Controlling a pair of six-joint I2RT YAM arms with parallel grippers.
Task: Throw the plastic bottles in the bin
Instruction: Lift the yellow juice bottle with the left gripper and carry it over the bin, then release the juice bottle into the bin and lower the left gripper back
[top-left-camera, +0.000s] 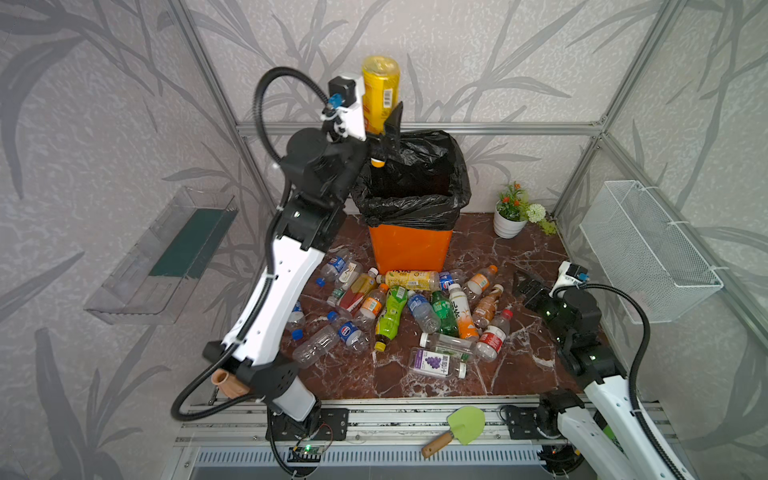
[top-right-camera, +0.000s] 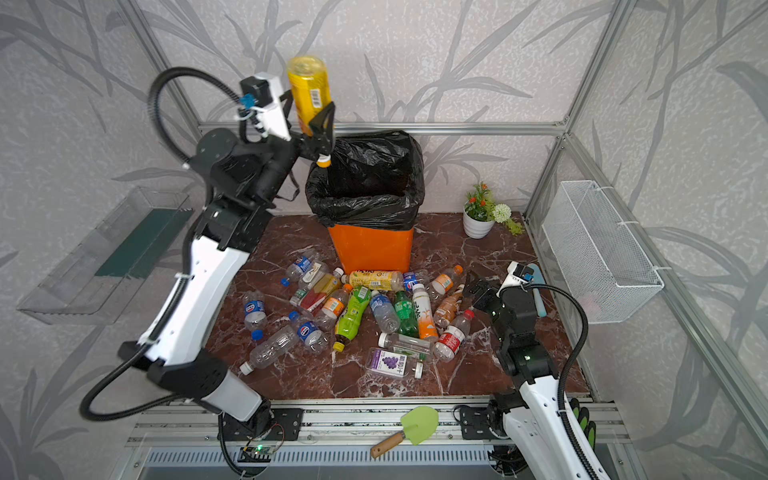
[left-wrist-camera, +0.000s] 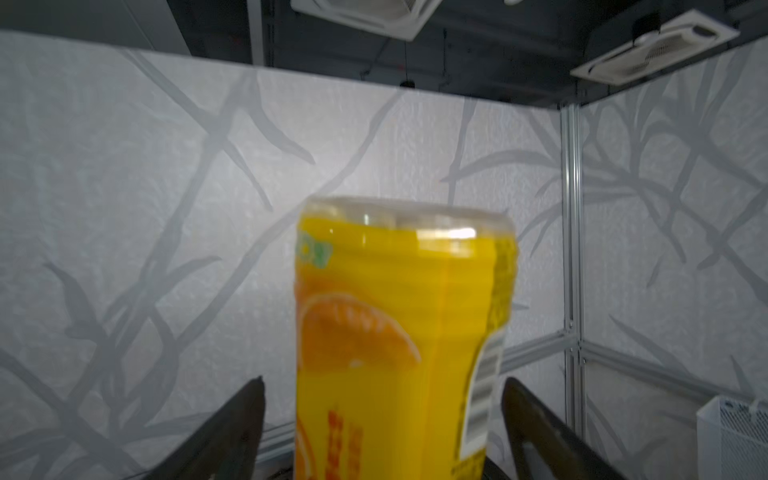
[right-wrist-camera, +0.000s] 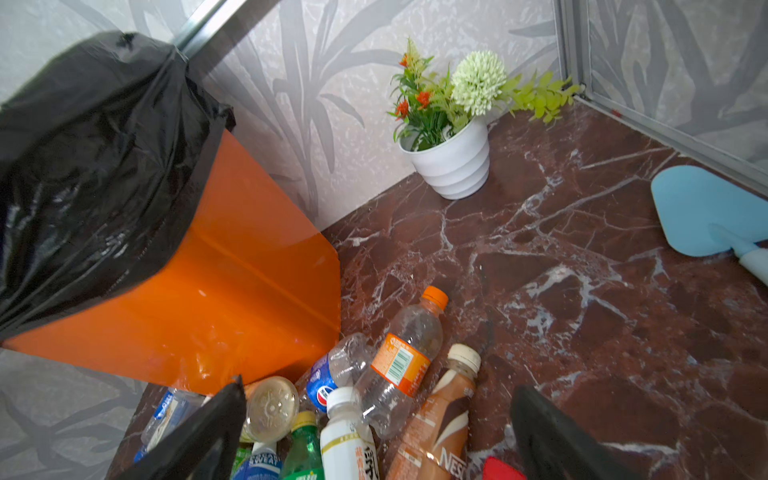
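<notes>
Fingers (left-wrist-camera: 232, 428) of the left gripper (left-wrist-camera: 384, 379) stand spread off the yellow bottle (top-left-camera: 380, 93) over the rim of the bin (top-left-camera: 409, 245) — about twenty bottles (top-left-camera: 422, 311) lie heaped, waiting — right gripper (right-wrist-camera: 378, 384) wide, empty.

Upended, orange cap down, a yellow bottle (top-left-camera: 380, 95) hangs over the left rim of the tall orange bin (top-left-camera: 409, 249), whose crinkled black bag (top-left-camera: 415, 203) folds over the top. Some eighteen bottles (top-left-camera: 390, 311), clear, green and brown, with coloured labels, lie jumbled at its foot.
</notes>
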